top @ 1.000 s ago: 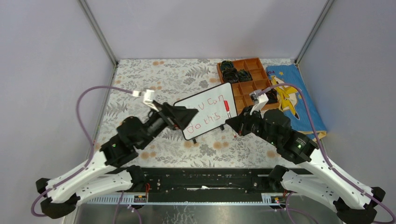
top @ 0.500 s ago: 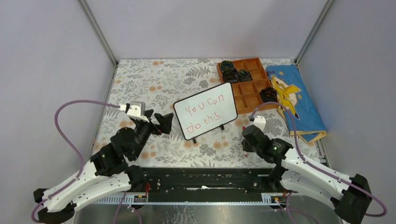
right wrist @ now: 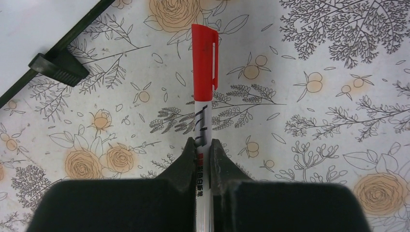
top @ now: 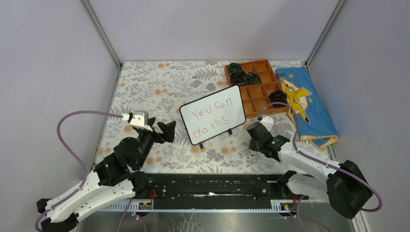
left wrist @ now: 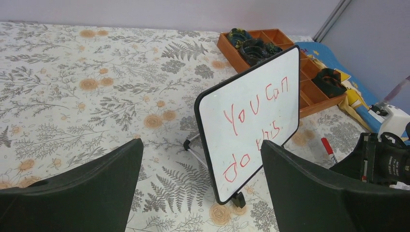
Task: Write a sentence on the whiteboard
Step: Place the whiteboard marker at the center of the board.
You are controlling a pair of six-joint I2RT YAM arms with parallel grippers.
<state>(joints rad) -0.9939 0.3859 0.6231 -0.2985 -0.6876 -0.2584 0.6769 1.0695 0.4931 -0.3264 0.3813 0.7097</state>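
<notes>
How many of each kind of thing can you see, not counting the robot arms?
Whiteboard: 1
Red-capped marker: 1
Brown compartment tray: 1
Dark items in the tray: 4
Blue cloth: 1
Total: 8

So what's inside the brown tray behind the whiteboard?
Dark items fill the tray's far-left compartments, and a lone dark item sits near right; the rest look empty. The whiteboard hides part of its near-left side.
</notes>
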